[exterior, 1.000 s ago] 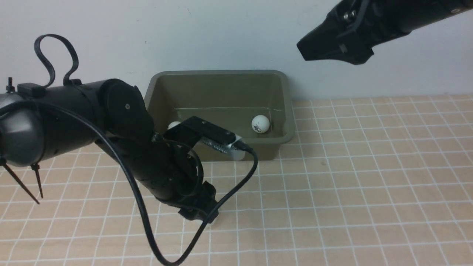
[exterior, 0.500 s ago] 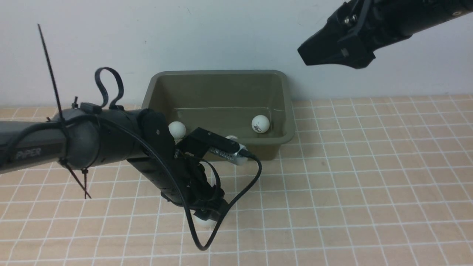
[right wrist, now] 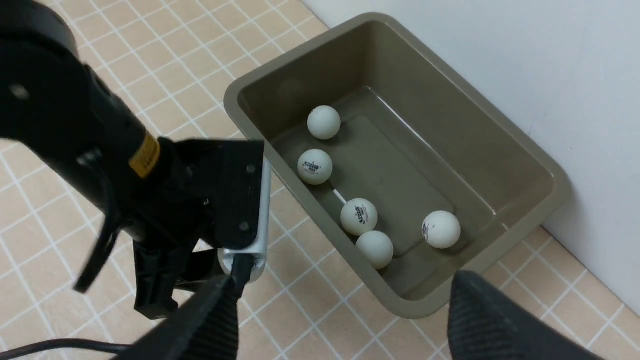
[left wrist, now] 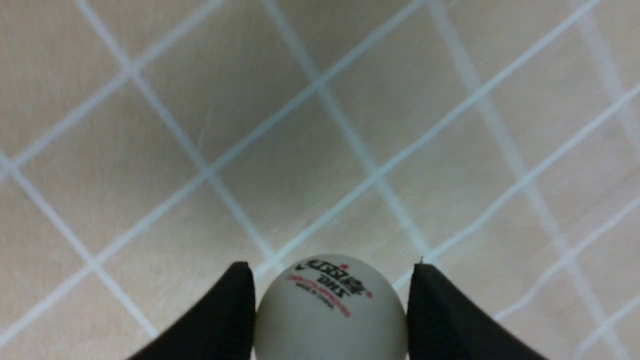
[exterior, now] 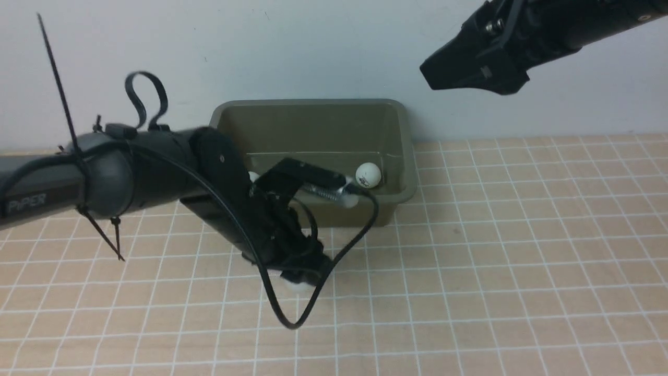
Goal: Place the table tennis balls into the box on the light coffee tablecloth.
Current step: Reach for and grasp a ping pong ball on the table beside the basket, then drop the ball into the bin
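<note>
Left wrist view: left gripper pinches ball printed DHS; right gripper gapes wide.

Soft even light, weak shadows, slightly grainy front view, tablecloth grid blurred in left wrist view

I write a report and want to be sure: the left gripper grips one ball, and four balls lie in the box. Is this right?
Not quite. The box holds five balls, not four; the right wrist view shows them all. The rest stands: the left gripper grips one ball.
</note>
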Robot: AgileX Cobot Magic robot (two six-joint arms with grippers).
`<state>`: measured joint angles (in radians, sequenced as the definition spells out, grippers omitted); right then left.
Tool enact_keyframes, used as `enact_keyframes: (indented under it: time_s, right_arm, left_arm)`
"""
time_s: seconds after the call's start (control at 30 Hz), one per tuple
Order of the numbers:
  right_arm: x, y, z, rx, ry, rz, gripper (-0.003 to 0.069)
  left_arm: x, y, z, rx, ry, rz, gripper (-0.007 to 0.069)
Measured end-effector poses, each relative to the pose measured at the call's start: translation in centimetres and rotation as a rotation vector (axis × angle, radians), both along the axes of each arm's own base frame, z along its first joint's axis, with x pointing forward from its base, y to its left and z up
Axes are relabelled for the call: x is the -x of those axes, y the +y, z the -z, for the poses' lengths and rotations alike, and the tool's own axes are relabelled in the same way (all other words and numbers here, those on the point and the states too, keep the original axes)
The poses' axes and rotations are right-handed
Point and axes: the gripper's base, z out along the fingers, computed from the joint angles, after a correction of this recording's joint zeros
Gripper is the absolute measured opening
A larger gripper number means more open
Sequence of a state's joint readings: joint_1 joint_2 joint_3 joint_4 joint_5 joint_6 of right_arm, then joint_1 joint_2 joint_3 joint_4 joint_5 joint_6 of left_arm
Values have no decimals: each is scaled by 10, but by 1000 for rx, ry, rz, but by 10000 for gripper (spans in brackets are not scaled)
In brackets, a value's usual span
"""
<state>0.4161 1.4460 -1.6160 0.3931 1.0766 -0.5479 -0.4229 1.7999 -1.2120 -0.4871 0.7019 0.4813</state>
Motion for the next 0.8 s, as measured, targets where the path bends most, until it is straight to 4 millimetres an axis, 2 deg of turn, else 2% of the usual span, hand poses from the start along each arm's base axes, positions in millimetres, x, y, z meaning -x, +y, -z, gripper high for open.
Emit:
enact_keyframes:
  time_s: [0.07, 0.17, 0.27, 0.43, 0.47, 0.53, 0.6, 0.67, 0.73, 0.8]
  right_arm:
    - [-1, 0, -1, -4, -7, 3, 512]
    - [-1, 0, -1, -4, -8, 3, 512]
    - [-1, 0, -1, -4, -7, 3, 512]
    - [0, 0, 0, -1, -1, 0, 512]
    - [0, 0, 0, 0, 0, 0, 512]
    - [0, 0, 0, 1, 2, -1, 512]
    - [0, 0, 0, 1, 2, -1, 512]
    - [0, 0, 0, 1, 2, -1, 512]
    - [0, 0, 0, 1, 2, -1, 512]
    - [0, 0, 0, 1, 2, -1, 512]
  left_arm:
    - [-6, -7, -36, 78, -101, 44, 312]
    - [-15, -14, -70, 135, -258, 119, 312]
    - [-26, -13, -81, 125, -391, 121, 312]
    - [-55, 4, -72, 72, -498, 40, 312]
    - [-64, 11, -64, 54, -502, 19, 312]
    - [-81, 22, -51, 29, -493, -10, 344]
    - [-93, 30, -39, 14, -480, -36, 406]
    - [-100, 35, -34, 8, -480, -50, 456]
    - [-103, 39, -36, 15, -475, -71, 492]
    - [-102, 43, -53, 35, -472, -84, 501]
